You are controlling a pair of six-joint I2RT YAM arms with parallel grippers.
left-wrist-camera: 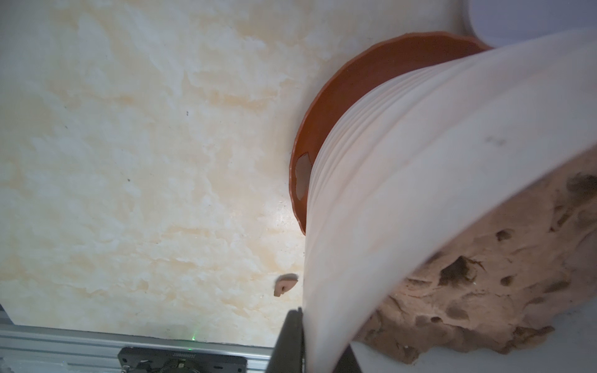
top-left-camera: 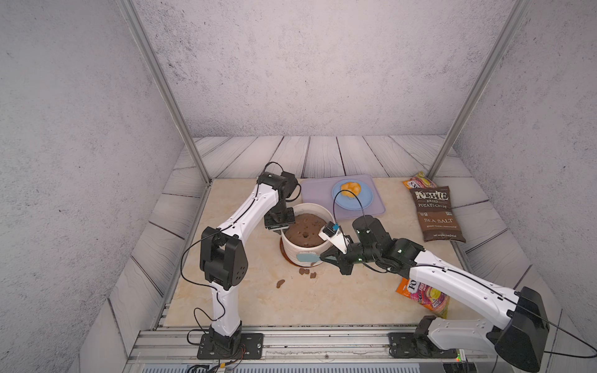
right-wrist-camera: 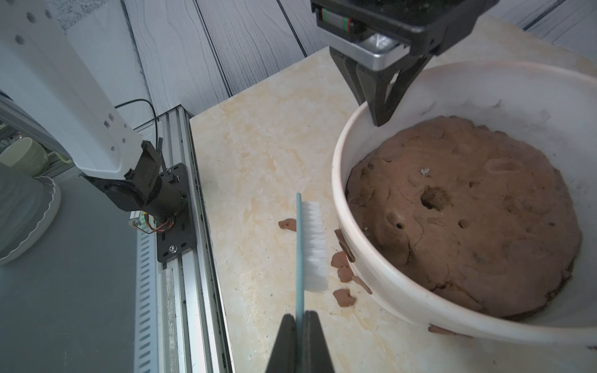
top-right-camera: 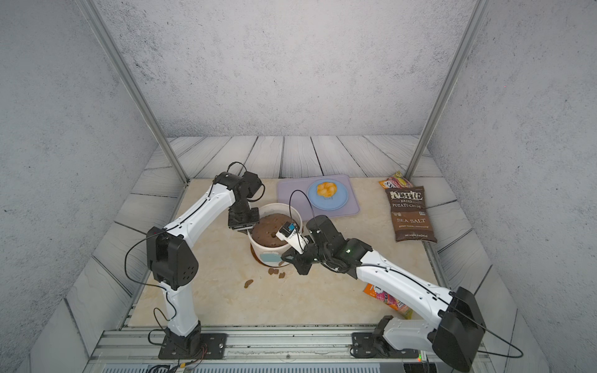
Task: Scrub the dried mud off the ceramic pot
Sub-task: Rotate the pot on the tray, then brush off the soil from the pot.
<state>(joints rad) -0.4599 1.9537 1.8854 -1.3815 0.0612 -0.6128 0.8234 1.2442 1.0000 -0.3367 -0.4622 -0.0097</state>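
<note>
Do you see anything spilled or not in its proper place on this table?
Yes. Several flakes of dried mud lie loose on the table beside the ceramic pot, and others cling to its wall. An orange snack bag lies partly under the right arm, which looks misplaced.

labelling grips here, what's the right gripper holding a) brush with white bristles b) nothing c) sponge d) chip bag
a: the right gripper is shut on the thin blue handle of the brush, its white bristles turned toward the pot.
</note>
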